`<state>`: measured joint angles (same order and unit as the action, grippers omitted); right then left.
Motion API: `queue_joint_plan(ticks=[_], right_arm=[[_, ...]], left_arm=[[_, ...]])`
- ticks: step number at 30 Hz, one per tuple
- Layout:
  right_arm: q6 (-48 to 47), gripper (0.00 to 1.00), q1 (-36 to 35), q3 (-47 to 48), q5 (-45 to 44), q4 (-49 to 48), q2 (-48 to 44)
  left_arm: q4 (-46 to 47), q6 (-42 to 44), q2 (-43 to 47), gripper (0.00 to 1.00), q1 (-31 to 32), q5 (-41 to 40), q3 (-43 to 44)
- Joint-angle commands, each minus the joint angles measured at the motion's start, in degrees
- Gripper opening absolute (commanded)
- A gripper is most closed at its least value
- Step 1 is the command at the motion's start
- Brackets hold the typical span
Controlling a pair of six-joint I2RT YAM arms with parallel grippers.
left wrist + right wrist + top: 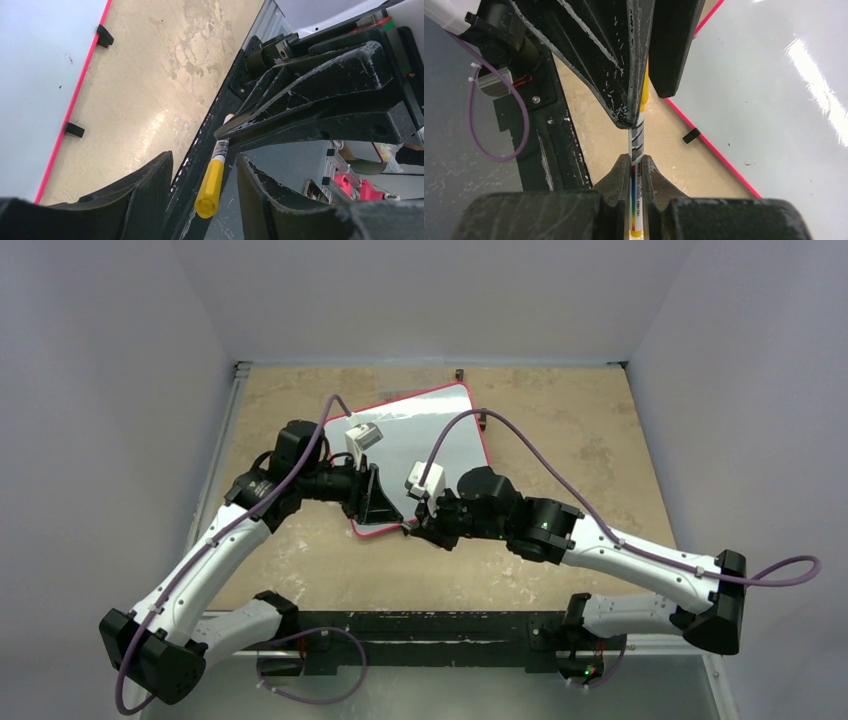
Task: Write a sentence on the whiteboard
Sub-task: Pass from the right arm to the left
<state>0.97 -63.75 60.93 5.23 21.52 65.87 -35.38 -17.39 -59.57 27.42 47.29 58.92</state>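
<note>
The whiteboard (440,435) lies at the table's middle, tilted, with a red-pink rim. Its face (774,95) is glossy and bare; no sentence shows on it. My right gripper (637,161) is shut on a white marker (637,145) with a rainbow stripe, just off the board's near corner (418,526). The marker's yellow cap (210,187) sits between the fingers of my left gripper (204,159), which is open and does not touch it. In the top view the left gripper (383,502) faces the right one. The board's edge also shows in the left wrist view (40,75).
The tan tabletop (560,430) surrounds the board. Small black clips (74,130) sit along the rim, one near the marker (691,135). A black rail (440,625) runs along the near edge by the arm bases. Grey walls enclose the table.
</note>
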Motion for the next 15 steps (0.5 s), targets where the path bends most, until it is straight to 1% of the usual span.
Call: queue_joint_plan(ticks=[1,2,5,9,13,14,15], right_arm=[[-2.92,0.0,-0.41,3.29,-2.23,-2.72,0.3],[-3.13,0.0,-0.41,3.42,-2.51,-2.7,0.33],[-3.49,0.0,-0.41,3.8,-3.32,-2.79,0.3],[-3.61,0.0,-0.41,3.12,-4.27,-4.27,-0.41],[-2.88,0.0,-0.46,2.85,-5.85,-5.75,-1.27],[-2.38,0.02,-0.42,2.61,-6.96,-6.23,-1.71],[-1.79,0.09,-0.42,2.31,-7.94,-6.68,-2.16]], left_arm=[[1.17,0.35,0.74,0.46,0.24,2.39,0.15],[1.23,0.34,0.77,0.43,0.22,2.78,-0.12],[1.24,0.25,0.68,0.28,0.21,4.29,-0.66],[1.93,-0.37,0.87,0.0,0.19,5.99,-1.06],[3.27,-1.26,1.56,0.0,0.2,7.02,-1.45],[3.76,-1.58,1.8,0.0,0.25,6.98,-1.49],[4.23,-2.05,2.15,0.0,0.2,6.7,-1.52]])
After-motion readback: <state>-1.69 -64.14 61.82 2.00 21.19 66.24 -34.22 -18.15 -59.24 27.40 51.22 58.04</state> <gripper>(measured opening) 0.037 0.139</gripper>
